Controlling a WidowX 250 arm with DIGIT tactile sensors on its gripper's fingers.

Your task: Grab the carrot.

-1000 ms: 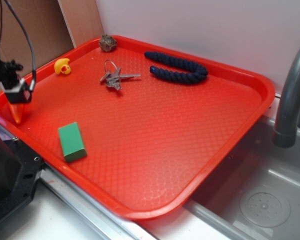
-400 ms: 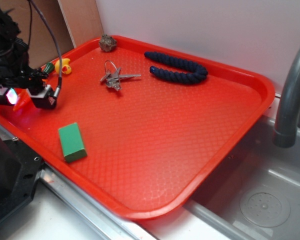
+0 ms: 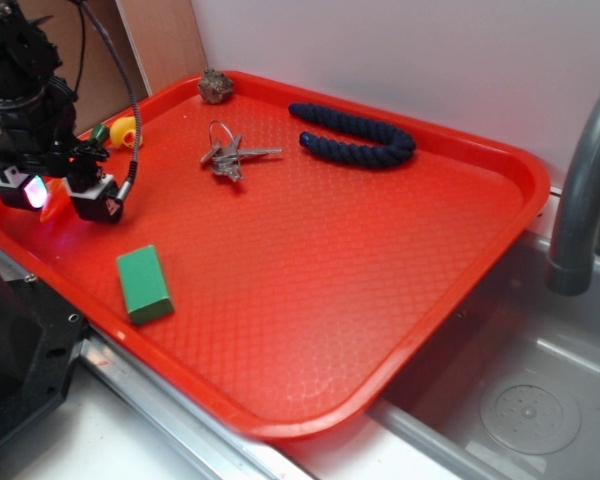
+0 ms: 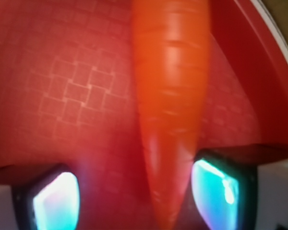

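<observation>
The orange carrot (image 4: 170,86) lies on the red tray (image 3: 310,260) near its left rim. In the wrist view its tapered tip points down between my fingers. Its green top (image 3: 100,132) shows just beside the yellow duck. My gripper (image 3: 58,198) (image 4: 137,196) is low over the carrot and open, with one glowing pad on each side. The carrot sits close against the right pad (image 4: 216,191), and a wide gap separates it from the left pad (image 4: 55,201). In the exterior view the gripper hides most of the carrot's body.
A yellow rubber duck (image 3: 126,130) sits behind the gripper. A green block (image 3: 143,284) lies just in front of it. Keys (image 3: 230,155), a dark blue rope (image 3: 355,136) and a brown lump (image 3: 216,86) lie farther back. A sink (image 3: 520,400) and faucet (image 3: 580,190) are on the right.
The gripper has turned and kept its fingers wide open, then shifted slightly back along the left rim. The carrot's orange tip, seen under the gripper a second ago, still shows between the fingers.
</observation>
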